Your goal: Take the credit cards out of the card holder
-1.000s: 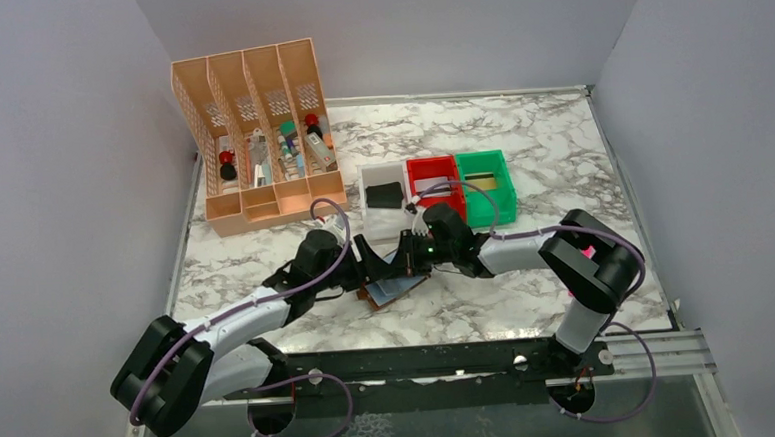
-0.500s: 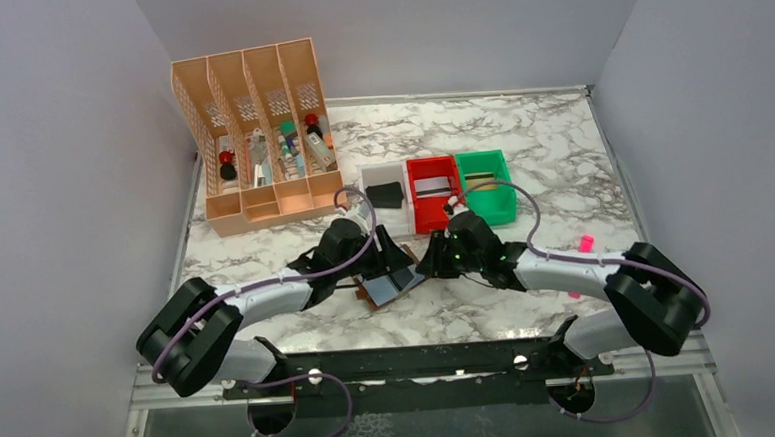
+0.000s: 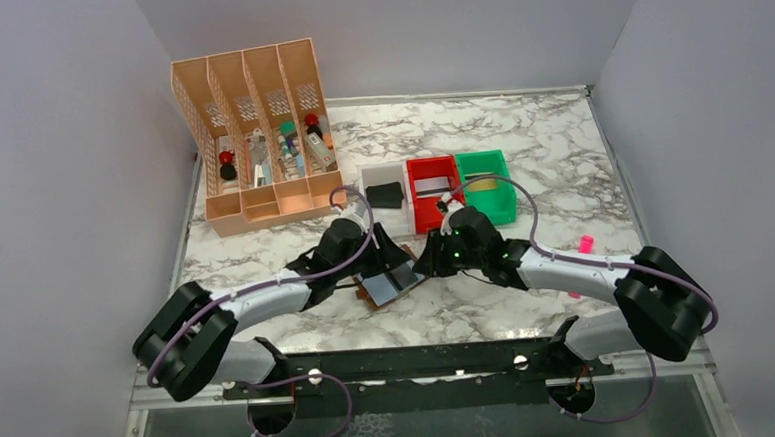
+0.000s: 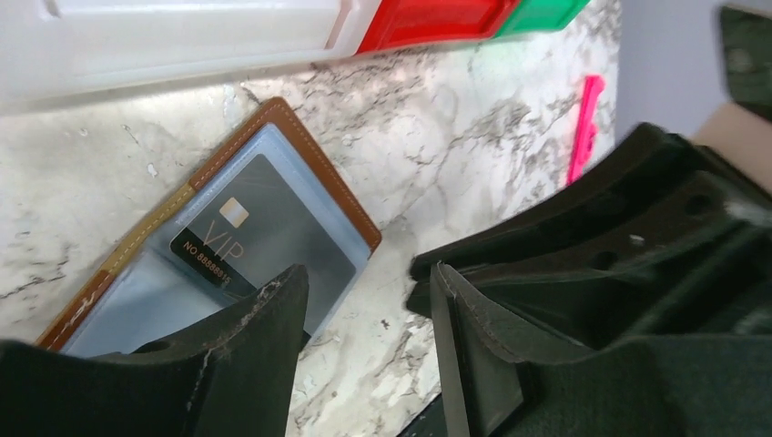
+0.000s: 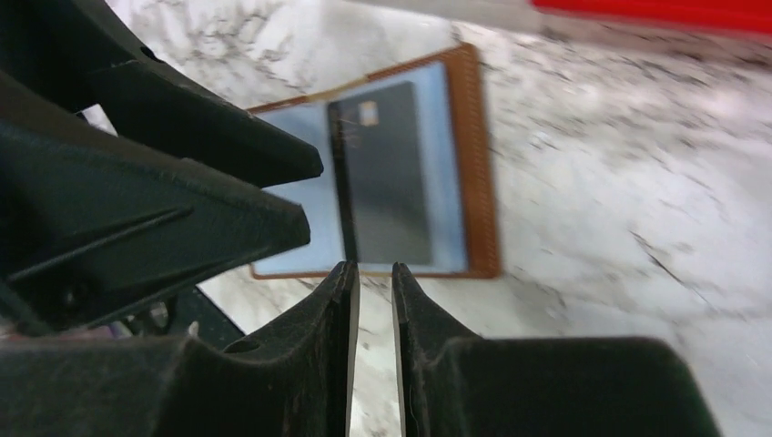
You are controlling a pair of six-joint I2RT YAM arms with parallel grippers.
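Brown stitched card holder [image 4: 314,155], glossy clear sleeves [image 4: 137,300]

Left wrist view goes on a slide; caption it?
Open brown card holder on marble table, dark VIP card in its sleeve.

Overhead, wrist close-ups; common card holder [image 4: 137,296]

You've got a brown card holder [image 4: 137,291] w/ lighter tan stitching and shiny grey-blue clear sleeves. The card [image 4: 264,237] in it is dark grey w/ a gold chip and pale "VIP" lettering. Counter [image 4: 455,137]: white marble, grey veins. Bins: white [image 3: 366,180], red [image 3: 421,215], green [image 3: 503,208]. Organizer [image 3: 262,200] is peach-orange, lattice-sided. Small clip-like item [image 3: 585,242] is hot pink. L claw [image 4: 364,282] and R claw [image 5: 373,273] are matte black.
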